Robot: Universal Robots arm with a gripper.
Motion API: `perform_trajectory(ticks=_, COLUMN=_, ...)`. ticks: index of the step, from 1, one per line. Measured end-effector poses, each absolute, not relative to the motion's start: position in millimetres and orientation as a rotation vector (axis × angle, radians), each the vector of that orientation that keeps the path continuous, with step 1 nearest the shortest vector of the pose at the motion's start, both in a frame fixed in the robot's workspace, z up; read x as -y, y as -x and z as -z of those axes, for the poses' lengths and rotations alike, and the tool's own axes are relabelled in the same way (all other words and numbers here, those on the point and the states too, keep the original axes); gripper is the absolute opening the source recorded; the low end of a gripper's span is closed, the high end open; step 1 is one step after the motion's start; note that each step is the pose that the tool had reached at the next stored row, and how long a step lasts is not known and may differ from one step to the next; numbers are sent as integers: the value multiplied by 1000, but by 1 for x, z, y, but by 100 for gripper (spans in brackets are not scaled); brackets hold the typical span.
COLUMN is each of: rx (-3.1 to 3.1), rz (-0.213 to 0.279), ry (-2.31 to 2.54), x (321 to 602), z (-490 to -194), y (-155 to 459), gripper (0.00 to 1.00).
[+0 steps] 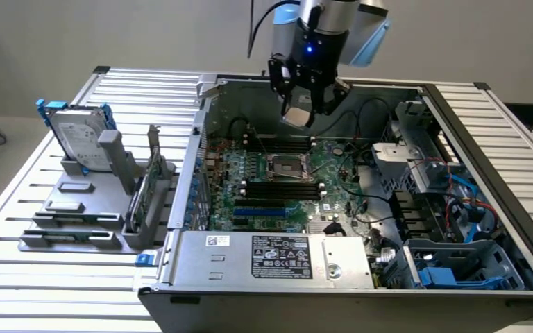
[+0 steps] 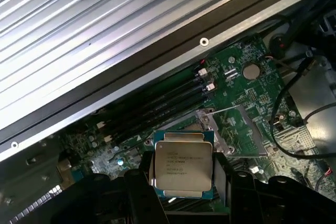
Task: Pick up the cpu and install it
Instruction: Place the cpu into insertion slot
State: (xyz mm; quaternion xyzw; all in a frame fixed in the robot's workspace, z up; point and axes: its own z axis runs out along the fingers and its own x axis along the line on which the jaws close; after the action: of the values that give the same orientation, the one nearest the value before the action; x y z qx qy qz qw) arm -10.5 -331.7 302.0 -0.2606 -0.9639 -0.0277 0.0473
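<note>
The cpu [image 2: 182, 163], a small square chip with a silvery metal top and printed lettering, sits between my dark fingers [image 2: 137, 192], gripped by its edges. In the exterior view my gripper [image 1: 301, 111] hangs over the far part of the open computer case, shut on the cpu [image 1: 295, 116], well above the green motherboard [image 1: 257, 184]. The metal-framed socket [image 1: 283, 165] lies below and nearer than the gripper, with its frame open [image 2: 233, 129] in the wrist view.
A silver hard drive with blue brackets [image 1: 77, 132] stands in a grey rack [image 1: 72, 222] at the exterior view's left. The case wall [image 1: 197, 139], black memory slots [image 1: 283, 189], power supply [image 1: 280, 257] and cables [image 1: 452, 208] surround the socket. The case rests on a slatted aluminium table [image 1: 26, 277].
</note>
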Motion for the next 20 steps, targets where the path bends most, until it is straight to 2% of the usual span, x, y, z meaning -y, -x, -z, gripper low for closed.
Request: perform_trajectory(ticks=20, rx=2755, rz=108, ry=1319, x=332, z=-271, y=10, gripper=55)
